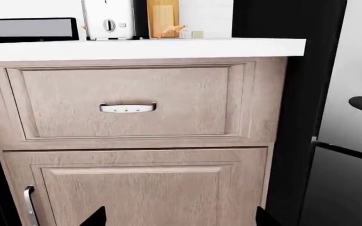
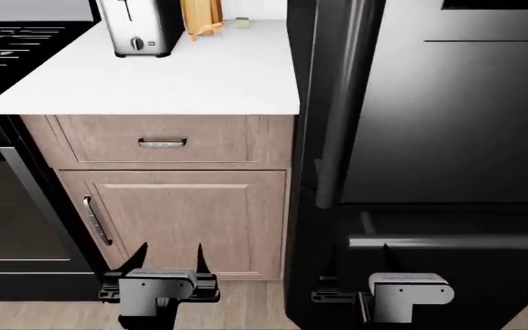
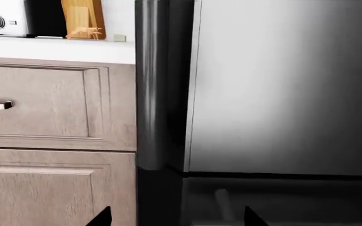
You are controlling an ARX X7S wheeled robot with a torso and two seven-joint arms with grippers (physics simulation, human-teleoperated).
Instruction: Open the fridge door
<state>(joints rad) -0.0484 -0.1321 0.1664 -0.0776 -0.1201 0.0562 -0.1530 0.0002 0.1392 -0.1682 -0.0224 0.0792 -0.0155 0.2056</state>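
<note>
The fridge door (image 2: 447, 117) is the big glossy black upper panel on the right of the head view, and it is shut. Its long vertical bar handle (image 2: 337, 103) runs down its left edge beside the cabinet. My right gripper (image 2: 360, 258) hangs open low in front of the fridge, below the handle's lower end and touching nothing. In the right wrist view the handle (image 3: 152, 84) and door (image 3: 282, 94) stand ahead of the open right gripper (image 3: 176, 217). My left gripper (image 2: 168, 258) is open and empty, facing the wooden cabinet (image 1: 143, 188).
A lower black fridge drawer with a horizontal bar handle (image 2: 456, 242) sits under the door. Left of the fridge is a white countertop (image 2: 200, 75) with a toaster (image 2: 135, 27) and a cutting board (image 2: 201, 15). A black oven (image 2: 7, 206) stands at far left.
</note>
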